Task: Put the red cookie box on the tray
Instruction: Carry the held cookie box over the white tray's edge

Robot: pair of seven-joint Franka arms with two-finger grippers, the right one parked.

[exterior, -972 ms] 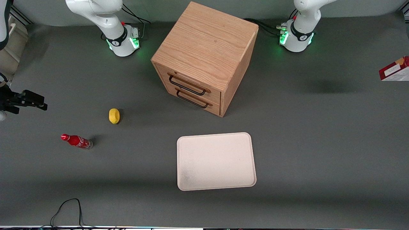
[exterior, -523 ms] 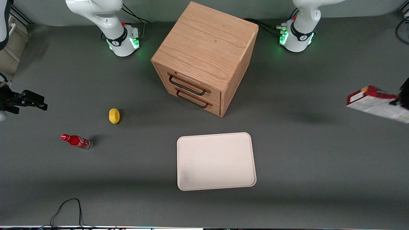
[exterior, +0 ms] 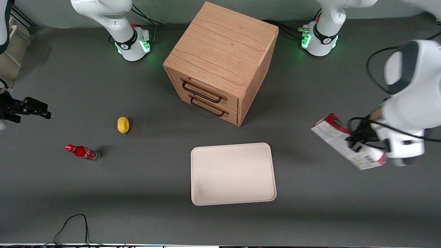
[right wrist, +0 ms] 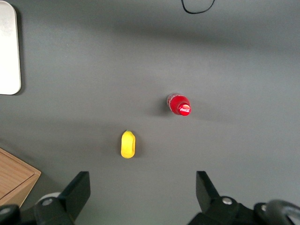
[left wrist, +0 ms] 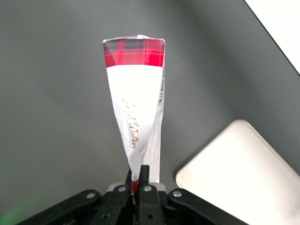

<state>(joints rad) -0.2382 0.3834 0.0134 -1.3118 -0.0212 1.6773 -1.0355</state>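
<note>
The red cookie box [exterior: 333, 135] hangs above the table, tilted, with one red tartan end pointing away from the tray. My left gripper [exterior: 358, 142] is shut on it near the middle. In the left wrist view the two fingers of the gripper [left wrist: 137, 174] pinch the thin white and red box [left wrist: 136, 103] edge-on. The cream tray [exterior: 232, 174] lies flat on the grey table, well apart from the box and a little nearer to the front camera. One rounded corner of the tray [left wrist: 243, 173] shows beside the box in the wrist view.
A wooden two-drawer cabinet [exterior: 220, 58] stands farther from the camera than the tray. A yellow lemon-like object [exterior: 123, 124] and a small red cola bottle [exterior: 82, 152] lie toward the parked arm's end. A black cable [exterior: 72, 224] loops at the front edge.
The held box has travelled from the working arm's end of the table inward toward the tray and nearer the camera. The arm's wrist has come into the front view.
</note>
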